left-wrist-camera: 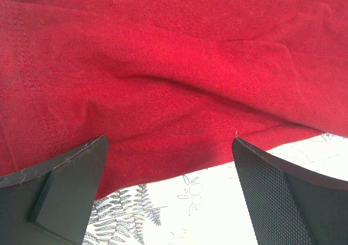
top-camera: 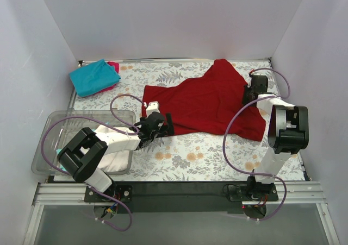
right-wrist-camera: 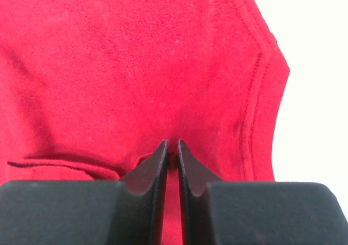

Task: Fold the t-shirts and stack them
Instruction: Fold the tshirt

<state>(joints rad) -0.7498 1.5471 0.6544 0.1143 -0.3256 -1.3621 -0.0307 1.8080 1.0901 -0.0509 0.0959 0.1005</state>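
Right gripper [right-wrist-camera: 171, 145]: pinched shut on a fold of the dark red t-shirt [top-camera: 206, 101], at its far right side. Left gripper [left-wrist-camera: 168, 142]: wide open, empty, at that shirt's near hem. Teal t-shirt [top-camera: 93, 77] over pink t-shirt [top-camera: 114, 67], far left corner of floral table [top-camera: 217, 152]; white t-shirt [top-camera: 117, 159] inside clear bin [top-camera: 54, 131].

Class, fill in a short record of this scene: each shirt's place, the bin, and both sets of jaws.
red shirt: spread, centre to right
teal shirt: far left, over pink shirt
bin: near left, white cloth inside
left jaws: open at red shirt's near edge
right jaws: shut on red shirt
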